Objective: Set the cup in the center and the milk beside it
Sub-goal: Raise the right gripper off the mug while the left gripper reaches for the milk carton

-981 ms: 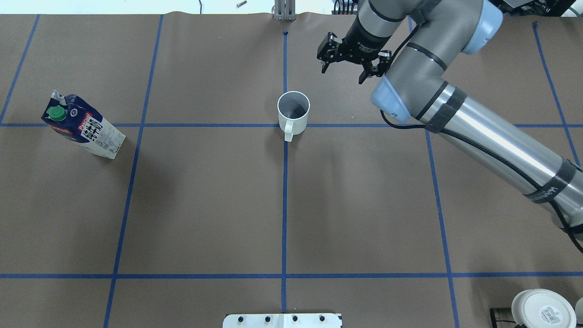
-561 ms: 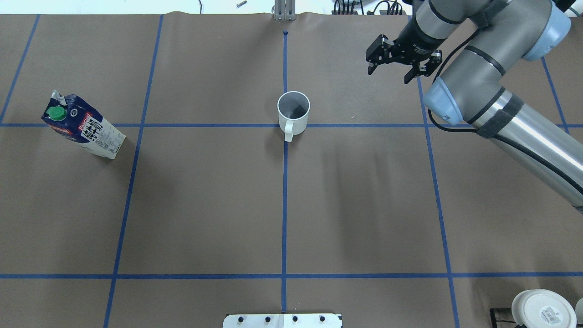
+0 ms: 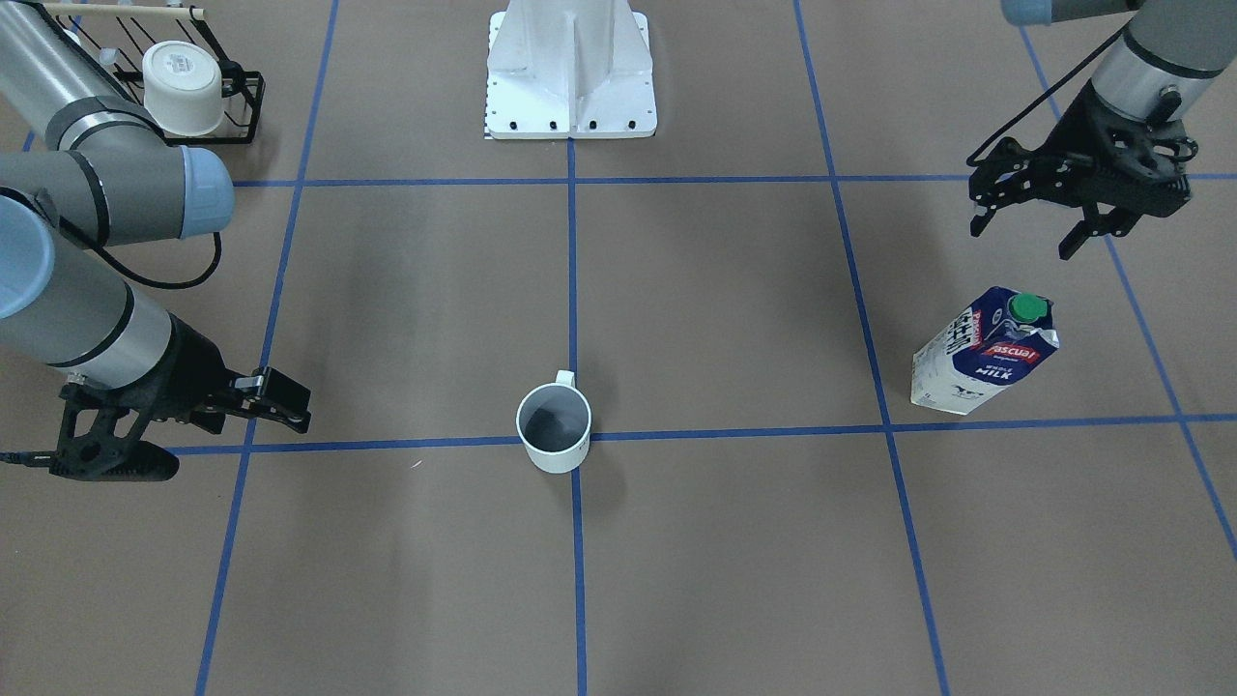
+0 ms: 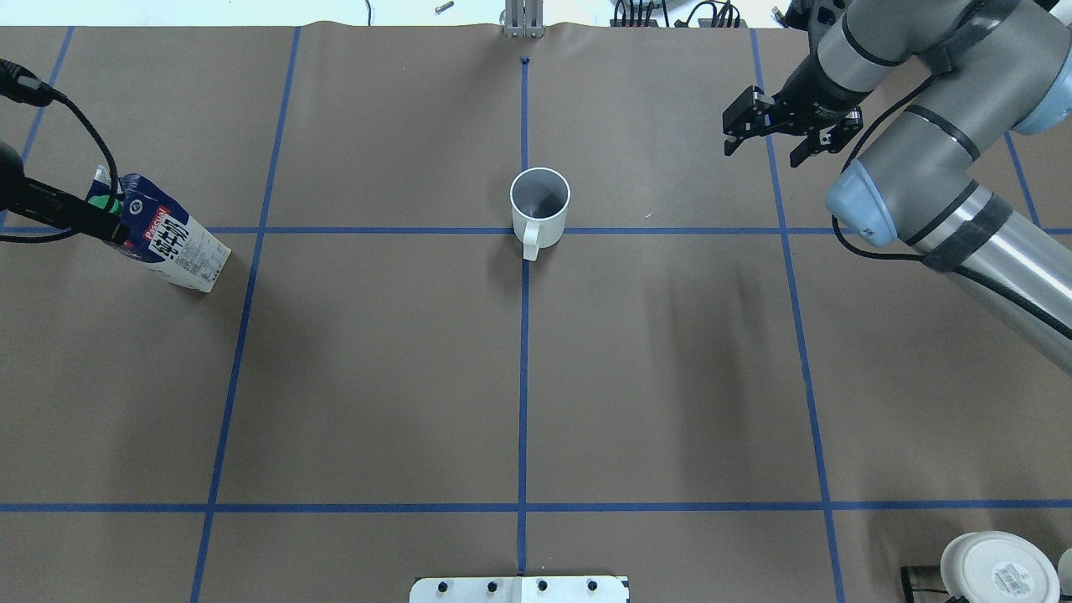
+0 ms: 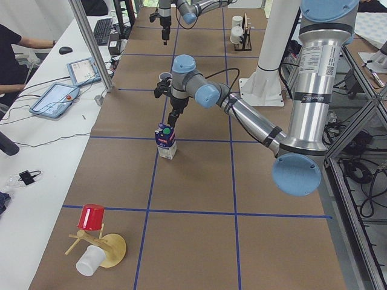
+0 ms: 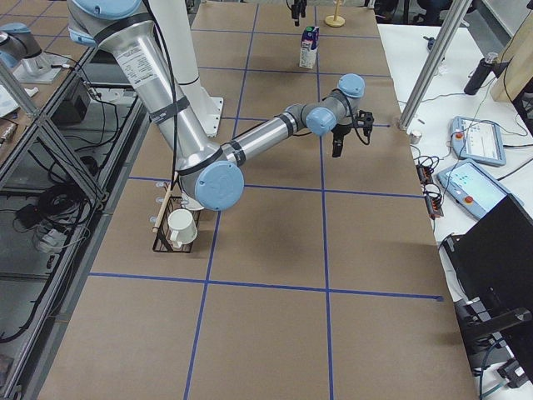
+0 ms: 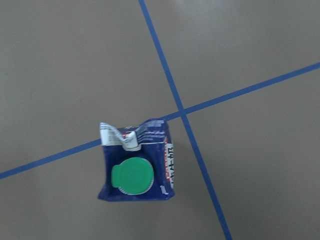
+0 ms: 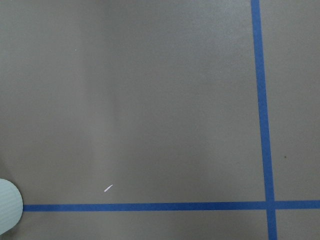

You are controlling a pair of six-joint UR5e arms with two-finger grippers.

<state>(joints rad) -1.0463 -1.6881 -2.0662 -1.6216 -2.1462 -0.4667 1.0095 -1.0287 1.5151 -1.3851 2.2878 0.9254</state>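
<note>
The white cup [image 4: 539,205] stands upright on the center crossing [image 4: 523,230] of the blue tape lines, handle toward the robot; it also shows in the front view [image 3: 554,427]. The blue and white milk carton [image 4: 172,243] with a green cap stands far left, and shows in the front view [image 3: 981,353] and from above in the left wrist view [image 7: 137,165]. My left gripper [image 3: 1022,242] is open and empty, raised above the carton. My right gripper [image 4: 762,155] is open and empty, raised to the right of the cup and beyond it.
A black rack with creamy white mugs [image 4: 997,569] sits at the near right corner. The robot's white base plate [image 4: 519,589] is at the near edge. A wooden stand with a red cup [image 5: 94,217] is beyond the carton at the left end.
My right gripper has swung right, away from the cup, still open. My left arm has come into view over the milk carton. Cup and carton have not moved.
</note>
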